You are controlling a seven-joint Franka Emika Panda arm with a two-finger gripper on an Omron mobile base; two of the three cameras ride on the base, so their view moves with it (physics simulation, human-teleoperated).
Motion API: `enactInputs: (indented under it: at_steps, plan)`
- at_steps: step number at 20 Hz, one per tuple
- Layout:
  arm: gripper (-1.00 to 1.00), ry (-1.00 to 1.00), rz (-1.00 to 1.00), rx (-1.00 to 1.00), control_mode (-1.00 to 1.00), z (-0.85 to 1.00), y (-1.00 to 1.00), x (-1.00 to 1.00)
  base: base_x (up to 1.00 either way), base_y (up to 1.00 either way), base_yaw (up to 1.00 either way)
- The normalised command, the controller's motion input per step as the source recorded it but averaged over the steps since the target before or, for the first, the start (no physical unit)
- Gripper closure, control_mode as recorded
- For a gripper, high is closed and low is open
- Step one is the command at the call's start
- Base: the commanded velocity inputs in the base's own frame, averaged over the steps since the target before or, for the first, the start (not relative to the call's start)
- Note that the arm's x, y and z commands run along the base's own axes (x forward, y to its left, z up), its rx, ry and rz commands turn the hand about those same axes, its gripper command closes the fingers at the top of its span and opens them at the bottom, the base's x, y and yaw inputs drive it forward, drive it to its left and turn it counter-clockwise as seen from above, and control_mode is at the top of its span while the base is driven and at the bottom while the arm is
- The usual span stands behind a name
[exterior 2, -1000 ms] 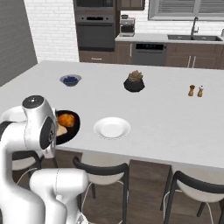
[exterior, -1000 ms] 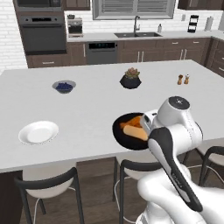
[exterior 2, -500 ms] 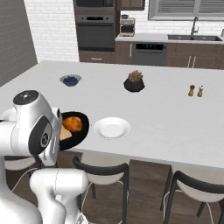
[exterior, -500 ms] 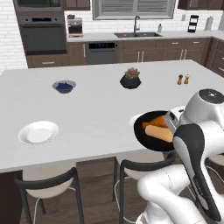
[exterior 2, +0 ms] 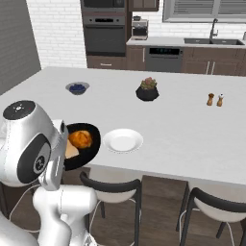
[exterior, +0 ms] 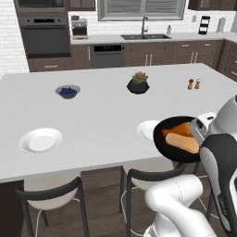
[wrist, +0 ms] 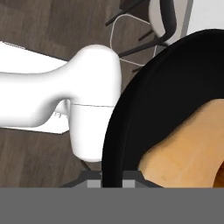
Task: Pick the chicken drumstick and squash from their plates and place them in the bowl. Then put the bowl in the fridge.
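Note:
My gripper point(exterior: 200, 131) is shut on the rim of the glossy black bowl point(exterior: 177, 139) and holds it in the air at the counter's front edge. Inside the bowl lie the orange-brown chicken drumstick point(exterior: 178, 129) and the paler squash point(exterior: 183, 143). From the other side, the bowl point(exterior 2: 82, 144) hangs beside my arm with the drumstick point(exterior 2: 80, 139) and squash point(exterior 2: 71, 152) in it. In the hand view the bowl's rim point(wrist: 131, 109) runs up from the fingertips, with the squash point(wrist: 192, 153) behind it. Two white plates point(exterior: 40, 140) point(exterior: 147, 129) lie bare on the counter. The fridge is out of view.
On the white counter point(exterior: 102, 111) stand a small grey bowl of berries point(exterior: 68, 91), a dark plant pot point(exterior: 138, 84) and two shakers point(exterior: 193, 84). Dark stools point(exterior 2: 113, 192) stand under the front edge. A tall grey panel point(exterior 2: 14, 43) rises at the far left.
The arm has swung the bowl with both foods to the right in the left base view, off the counter's middle front and along its edge. Plates and counter items stayed put.

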Motion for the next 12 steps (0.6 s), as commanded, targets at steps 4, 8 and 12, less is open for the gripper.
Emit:
enactInputs:
  at_steps: [4,8,12]
  plan:
    - [1.00,0.00,0.00,0.00,-1.00,0.00,0.00,0.00,0.00,0.00,0.00]
    - [1.00,0.00,0.00,0.00,1.00,0.00,0.00,-0.01,-0.61,0.00,0.00]
    - [1.00,0.00,0.00,0.00,1.00,0.00,0.00,0.00,-0.89,-0.18,-0.05]
